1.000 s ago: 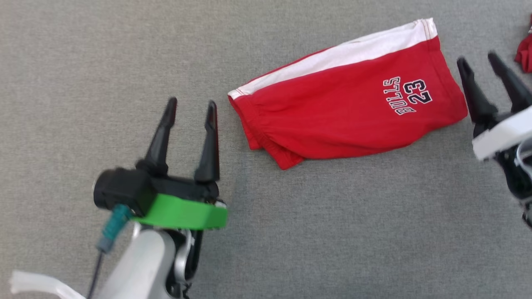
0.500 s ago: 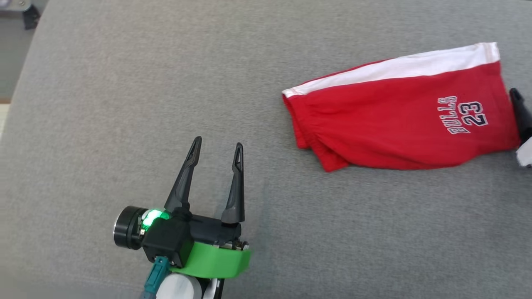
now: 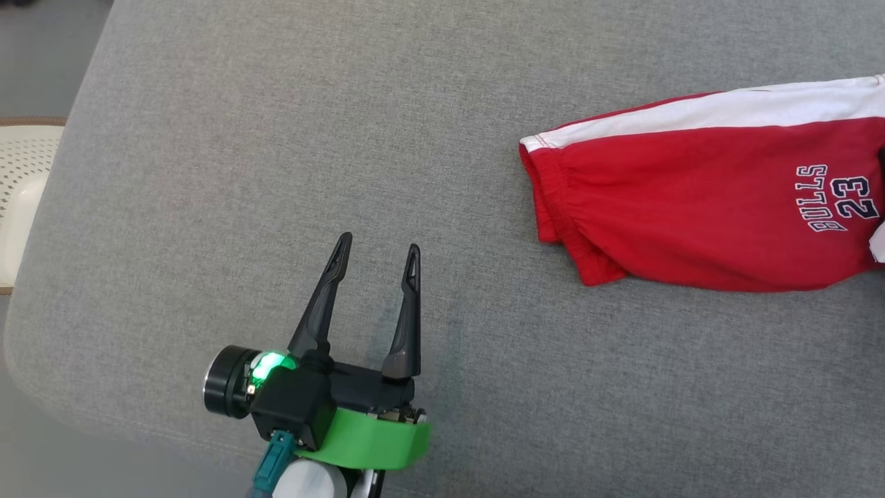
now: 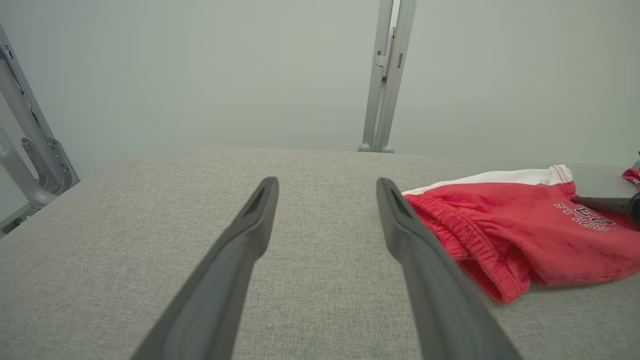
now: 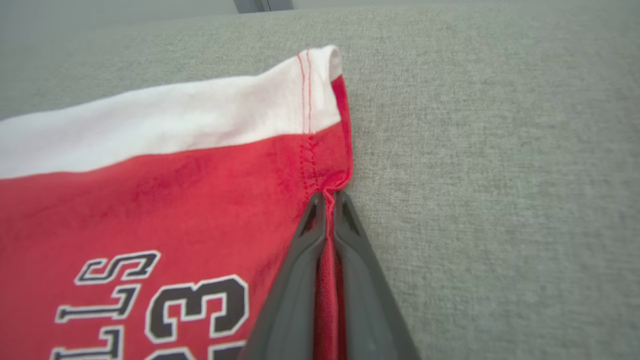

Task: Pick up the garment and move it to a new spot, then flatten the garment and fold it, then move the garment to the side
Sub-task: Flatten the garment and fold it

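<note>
The garment (image 3: 698, 207) is a pair of red shorts with a white side stripe and "BULLS 23" lettering, lying folded on the grey cushion at the right of the head view. My right gripper (image 5: 326, 199) is shut on the garment's (image 5: 175, 200) hem edge, red cloth pinched between its two fingers. In the left wrist view the garment (image 4: 525, 235) lies to the right, with a dark finger of the other arm (image 4: 602, 205) resting on it. My left gripper (image 3: 377, 249) hovers open over bare cushion, well left of the waistband, holding nothing (image 4: 327, 187).
The grey cushion (image 3: 276, 138) ends at the left of the head view, with a pale perforated object (image 3: 21, 200) beyond that edge. A grey metal post (image 4: 385, 75) stands behind the cushion. A scrap of another red cloth (image 4: 631, 175) lies at the far right.
The head camera has swung, so the whole scene shifted right. My right gripper, open beside the hem a second ago, has shut on the garment's hem. My left gripper stays open.
</note>
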